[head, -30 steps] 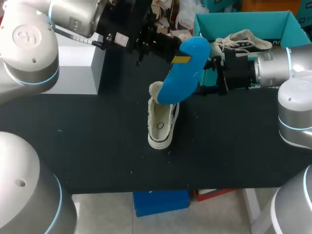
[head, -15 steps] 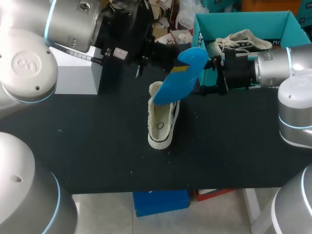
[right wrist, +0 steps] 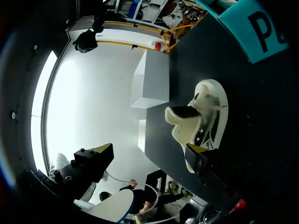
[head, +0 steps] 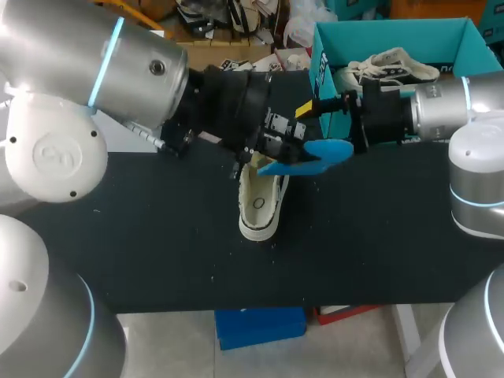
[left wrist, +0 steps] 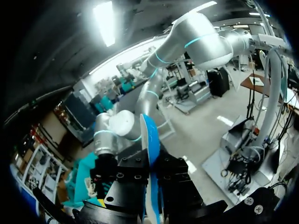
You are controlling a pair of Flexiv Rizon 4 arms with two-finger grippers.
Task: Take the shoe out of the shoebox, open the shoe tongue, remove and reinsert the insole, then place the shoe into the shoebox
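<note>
Step in hand, as we judge it: removal of the insole.

Nearest us, the white canvas low-top shoe lies on the black desk with its opening upward, outside the box. High above its far end, the left tool is clenched on the flat blue foam insole, which the left wrist view shows edge-on, pinched between both fingers. The insole lies roughly level, with one end over the shoe and the other projecting toward the right tool. That tool stands released, its fingers wide apart with nothing between them (its wrist view looks onto the shoe ahead). Farthest, the teal cardboard shoebox holds a second white shoe.

Recommended procedure for the later reinsertion:
1. We align the insole with the shoe's long axis.
2. We tip its leading end down into the opening and feed it along the sole rather than pressing it flat.
3. We steady the shoe with the right tool, since an unheld shoe is likely to slide.
4. We let go only once the insole seats.
</note>
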